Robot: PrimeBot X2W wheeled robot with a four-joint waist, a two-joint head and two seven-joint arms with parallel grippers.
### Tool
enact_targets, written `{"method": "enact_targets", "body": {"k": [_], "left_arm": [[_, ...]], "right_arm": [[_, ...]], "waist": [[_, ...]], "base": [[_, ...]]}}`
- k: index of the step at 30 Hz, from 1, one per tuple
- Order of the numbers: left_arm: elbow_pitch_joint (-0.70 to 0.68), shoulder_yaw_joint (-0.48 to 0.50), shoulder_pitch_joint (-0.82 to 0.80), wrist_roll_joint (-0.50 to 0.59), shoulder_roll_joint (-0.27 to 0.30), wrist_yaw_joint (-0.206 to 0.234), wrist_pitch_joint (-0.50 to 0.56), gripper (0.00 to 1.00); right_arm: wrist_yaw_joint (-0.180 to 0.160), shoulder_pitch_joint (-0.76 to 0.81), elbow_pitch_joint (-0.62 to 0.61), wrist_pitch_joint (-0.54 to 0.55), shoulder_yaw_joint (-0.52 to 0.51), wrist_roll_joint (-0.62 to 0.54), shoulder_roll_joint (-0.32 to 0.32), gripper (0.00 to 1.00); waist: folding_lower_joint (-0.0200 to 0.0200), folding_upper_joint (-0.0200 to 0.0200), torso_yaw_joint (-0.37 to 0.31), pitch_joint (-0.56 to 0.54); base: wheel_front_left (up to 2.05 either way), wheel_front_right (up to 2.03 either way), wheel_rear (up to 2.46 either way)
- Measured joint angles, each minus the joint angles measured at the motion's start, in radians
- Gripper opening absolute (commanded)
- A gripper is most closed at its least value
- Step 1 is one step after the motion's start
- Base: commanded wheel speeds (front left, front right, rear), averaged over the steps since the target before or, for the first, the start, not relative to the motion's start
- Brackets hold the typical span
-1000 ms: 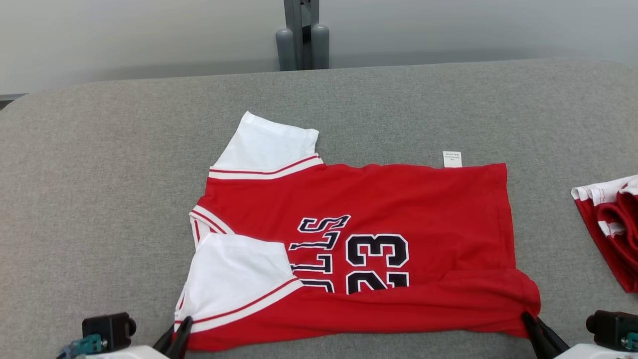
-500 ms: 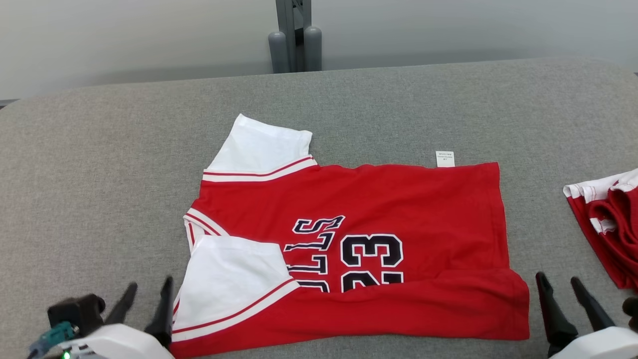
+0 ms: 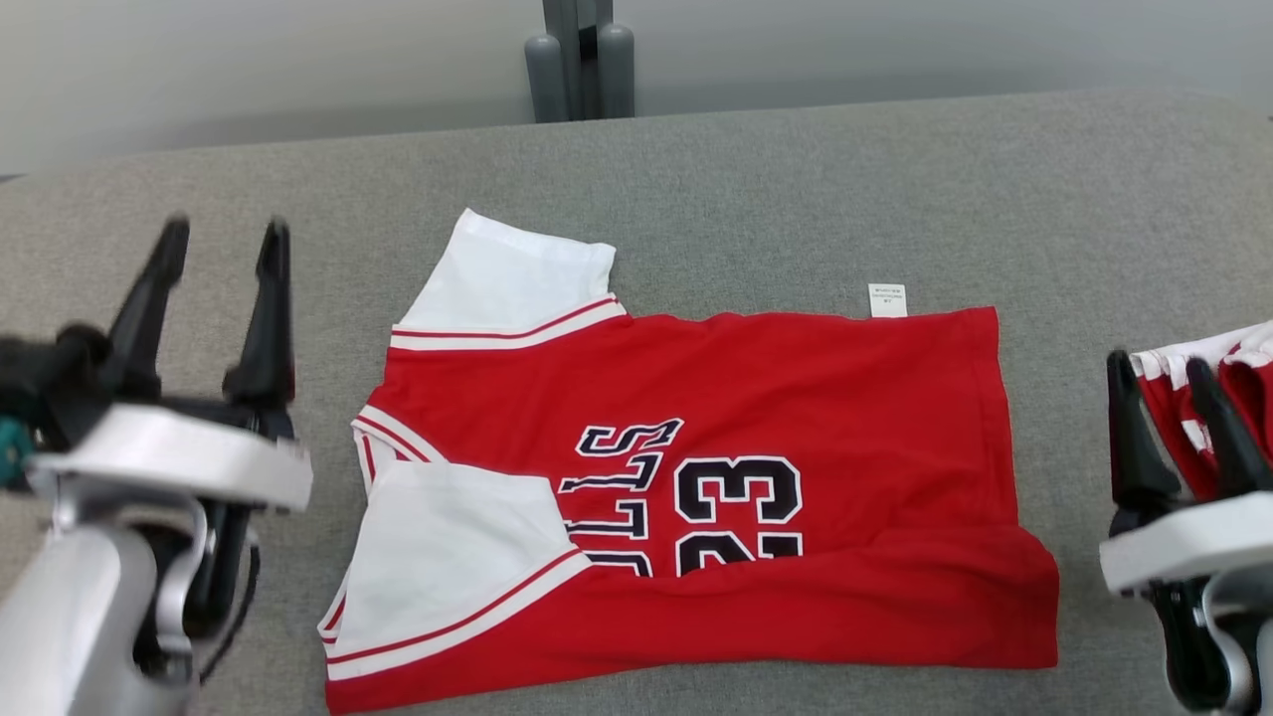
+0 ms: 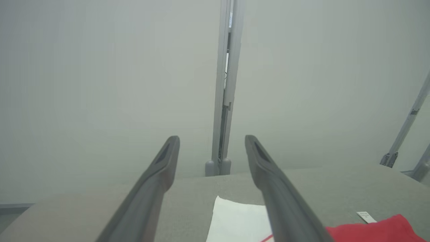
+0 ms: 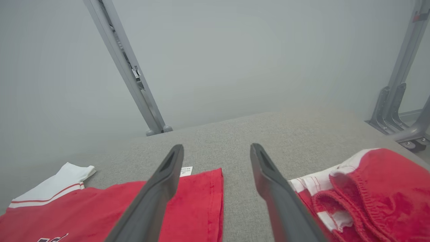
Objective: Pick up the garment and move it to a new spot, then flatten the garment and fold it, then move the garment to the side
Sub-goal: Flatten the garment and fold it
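The garment (image 3: 796, 418) is a red jersey with white sleeves and dark lettering, lying flat on the grey table (image 3: 696, 179) with its near long edge folded up over the body. Its far white sleeve (image 4: 235, 225) and red body (image 5: 195, 208) appear in the wrist views. My left gripper (image 3: 221, 249) hovers open, raised left of the jersey, nothing between its fingers (image 4: 161, 168). My right gripper (image 3: 1162, 383) stands open off the jersey's right edge, also with nothing in it.
A second red and white garment (image 3: 1228, 398) lies bunched at the table's right edge, just behind my right gripper, and its white trim (image 5: 362, 195) is in view. A grey metal post (image 3: 579, 60) stands behind the table's far edge. More posts (image 5: 396, 97) stand at the right.
Both grippers let go of the jersey's near edge, opened, and rose away outward to each side. The folded near edge stays lying on the body. The camera shifted slightly.
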Motion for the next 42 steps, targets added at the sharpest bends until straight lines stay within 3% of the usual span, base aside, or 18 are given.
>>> {"method": "enact_targets", "body": {"k": [6,12,18,29,42], "left_arm": [[0.088,-0.049,-0.259,0.001,0.014,-0.105,0.081,1.0],[0.294,-0.134,-0.491,-0.05,-0.007,-0.246,0.235,1.0],[0.523,-0.198,-0.651,-0.093,-0.028,-0.335,0.375,1.0],[0.78,-0.309,-0.828,-0.19,0.0,-0.373,0.577,1.0],[0.865,-0.402,-0.896,-0.295,0.054,-0.376,0.623,1.0]], "right_arm": [[0.0,-0.148,0.045,0.035,0.039,-0.013,-0.034,1.0],[0.0,-0.28,0.159,0.093,0.113,0.001,-0.08,1.0],[0.0,-0.385,0.277,0.143,0.203,0.035,-0.117,1.0],[0.0,-0.541,0.376,0.208,0.379,0.123,-0.162,1.0],[0.0,-0.635,0.434,0.19,0.495,0.191,-0.17,1.0]], "waist": [[0.0,0.0,-0.012,0.048],[0.0,0.0,-0.033,0.116],[0.0,0.0,-0.058,0.186],[0.0,0.0,-0.128,0.298],[0.0,0.0,-0.166,0.377]], "base": [[0.0,0.0,0.0],[0.0,0.0,0.0],[0.0,0.0,0.0],[0.0,0.0,0.0],[0.0,0.0,0.0]]}}
